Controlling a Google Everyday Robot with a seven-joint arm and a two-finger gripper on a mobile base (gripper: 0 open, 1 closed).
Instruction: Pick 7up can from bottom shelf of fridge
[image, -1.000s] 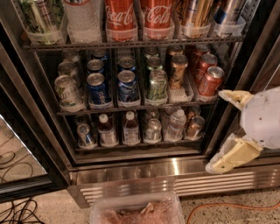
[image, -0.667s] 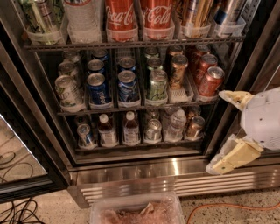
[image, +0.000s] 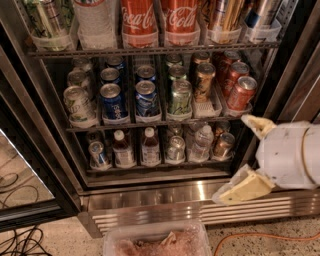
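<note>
The fridge (image: 150, 192) stands with its door open. On the bottom shelf (image: 160, 165), the 7up can (image: 175, 148) sits in a middle lane, silver top showing. A blue-labelled can (image: 97, 153) is at the left, two brown bottles (image: 122, 149) stand between them, and a clear bottle (image: 202, 142) and a copper-brown can (image: 223, 145) are to its right. My gripper (image: 233, 159) hangs outside the fridge at the right, level with the bottom shelf. It is open, nothing between its cream fingers (image: 246, 187), and is well right of the 7up can.
The shelf above holds blue Pepsi cans (image: 113, 102), green cans (image: 179, 97) and red cans (image: 241, 93). Two Coca-Cola bottles (image: 139, 20) stand among other drinks on the top rack. A clear plastic bin (image: 155, 239) sits on the floor below. Black cables (image: 20, 240) lie left, an orange cable (image: 270, 235) right.
My gripper has shifted slightly down and to the left, toward the fridge opening. The cans and bottles have not moved.
</note>
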